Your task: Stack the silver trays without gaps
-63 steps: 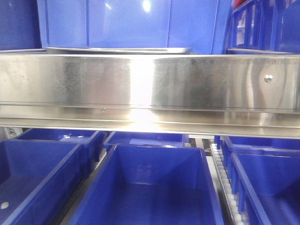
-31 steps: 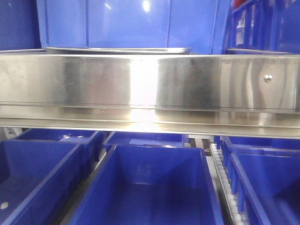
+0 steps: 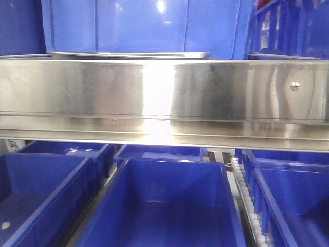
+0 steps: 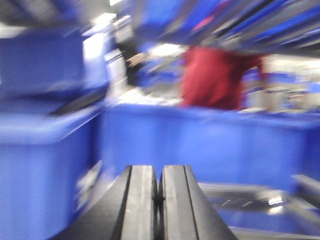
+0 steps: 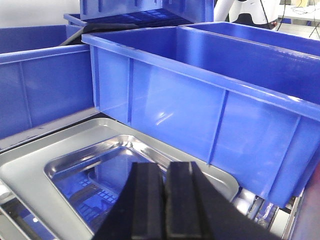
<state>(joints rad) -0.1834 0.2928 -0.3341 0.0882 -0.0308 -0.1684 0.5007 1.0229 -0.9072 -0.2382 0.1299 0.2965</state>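
Hovering over a silver tray (image 5: 100,172) with both grippers closed and empty.

Stacking looks barely begun, as far as I can judge: the right gripper (image 5: 164,200) has its fingers pressed together, holding nothing, just above a shiny shallow tray with a flat rim that lies beside a blue bin (image 5: 200,95). The left gripper (image 4: 157,205) is likewise closed and empty; that view is blurred, with another tray (image 4: 250,205) faintly visible. A tray edge (image 3: 128,55) shows above the steel shelf front (image 3: 164,92).
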